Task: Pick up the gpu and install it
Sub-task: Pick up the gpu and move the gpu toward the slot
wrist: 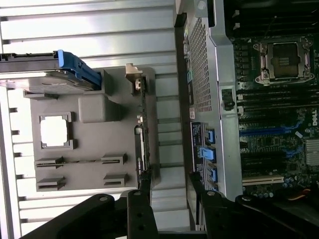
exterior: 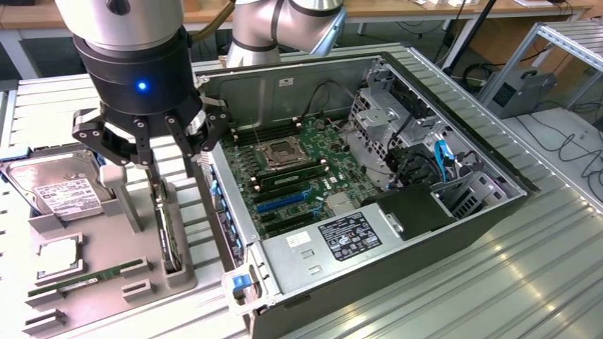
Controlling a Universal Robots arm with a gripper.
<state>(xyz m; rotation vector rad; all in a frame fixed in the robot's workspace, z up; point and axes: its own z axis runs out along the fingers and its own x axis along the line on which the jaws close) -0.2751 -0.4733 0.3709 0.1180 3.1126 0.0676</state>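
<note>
Up front, the gpu point(exterior: 171, 236) stands on edge in the grey holder point(exterior: 113, 240), beside the open computer case point(exterior: 396, 233). Just above it hangs the gripper point(exterior: 168, 166), fingers spread wide, gripping nothing. Behind sits the hard drive point(exterior: 55, 187).

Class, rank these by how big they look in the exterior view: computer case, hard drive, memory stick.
1. Computer case, by far the largest.
2. Hard drive.
3. Memory stick, similar in length but far thinner.
</note>
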